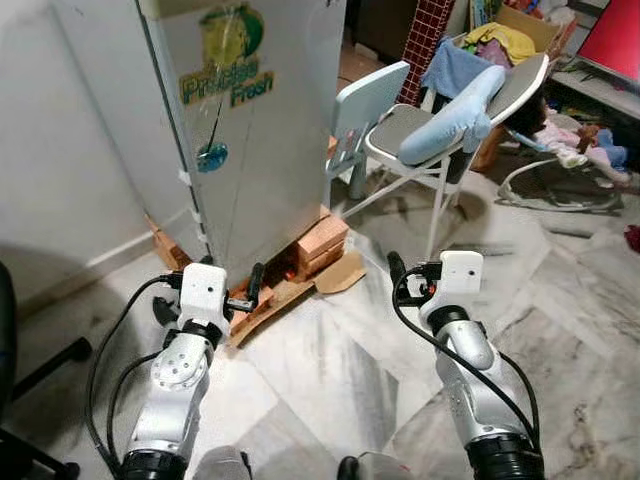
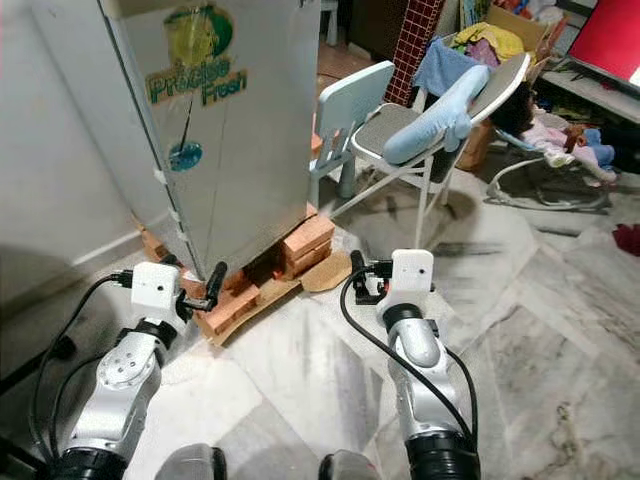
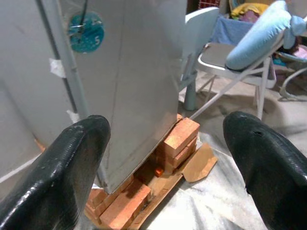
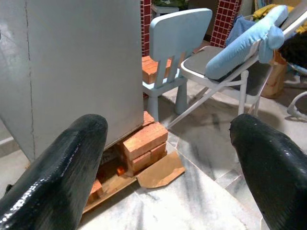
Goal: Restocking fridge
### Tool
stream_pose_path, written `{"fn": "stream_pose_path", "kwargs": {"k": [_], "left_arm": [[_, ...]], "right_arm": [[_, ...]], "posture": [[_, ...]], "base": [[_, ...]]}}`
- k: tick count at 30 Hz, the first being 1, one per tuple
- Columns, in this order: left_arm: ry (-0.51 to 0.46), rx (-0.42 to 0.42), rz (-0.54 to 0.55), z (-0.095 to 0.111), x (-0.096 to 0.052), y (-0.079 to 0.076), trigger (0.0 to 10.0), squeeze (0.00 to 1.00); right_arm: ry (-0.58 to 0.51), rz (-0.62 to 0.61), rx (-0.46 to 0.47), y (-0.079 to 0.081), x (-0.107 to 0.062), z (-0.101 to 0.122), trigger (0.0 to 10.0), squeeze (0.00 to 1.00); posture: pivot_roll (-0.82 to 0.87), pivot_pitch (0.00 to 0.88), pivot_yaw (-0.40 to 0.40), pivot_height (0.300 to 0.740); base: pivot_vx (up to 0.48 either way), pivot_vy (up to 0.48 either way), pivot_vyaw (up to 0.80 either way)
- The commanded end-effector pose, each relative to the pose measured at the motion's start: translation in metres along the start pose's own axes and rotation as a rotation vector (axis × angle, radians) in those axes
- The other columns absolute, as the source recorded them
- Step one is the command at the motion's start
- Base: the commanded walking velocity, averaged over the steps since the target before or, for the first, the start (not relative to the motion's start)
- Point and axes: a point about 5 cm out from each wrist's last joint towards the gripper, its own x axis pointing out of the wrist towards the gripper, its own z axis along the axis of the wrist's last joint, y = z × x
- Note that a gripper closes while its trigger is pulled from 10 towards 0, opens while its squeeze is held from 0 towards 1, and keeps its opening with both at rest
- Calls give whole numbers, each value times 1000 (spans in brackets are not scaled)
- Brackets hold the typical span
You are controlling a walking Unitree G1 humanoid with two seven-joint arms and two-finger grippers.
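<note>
A lived-in home, plainly: marble floor [image 1: 330, 370], grey fridge [image 1: 250, 130] propped on bricks [image 1: 322, 240] and cardboard [image 1: 340, 275]. Small blue child's chair [image 1: 365, 105] beside a folding chair [image 1: 440, 125] carrying a blue pillow [image 1: 450, 120]. Further back, a baby bouncer [image 1: 565, 165] and a box of clothes [image 1: 500, 40].

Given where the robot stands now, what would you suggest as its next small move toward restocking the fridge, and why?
Probably step closer and raise the left gripper toward the door's edge. The fridge is shut and stands on bricks. Both the left gripper and the right gripper are held out level, well above the floor, fingers open and holding nothing. No handle is clearly visible, so the left door seam seems the likeliest place to pull.
</note>
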Motion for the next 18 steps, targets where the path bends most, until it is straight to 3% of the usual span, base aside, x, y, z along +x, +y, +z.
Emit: {"fn": "stream_pose_path", "kwargs": {"k": [1, 18], "left_arm": [[0, 6, 3, 0, -2, -2, 10000, 0], [4, 19, -5, 2, 1, 1, 10000, 0]], "right_arm": [[-8, 12, -18, -1, 5, 5, 10000, 0], [-15, -36, -14, -5, 3, 5, 10000, 0]], "posture": [[75, 45, -117, 740], [45, 9, -71, 740]], "base": [[0, 0, 0], [0, 0, 0]]}}
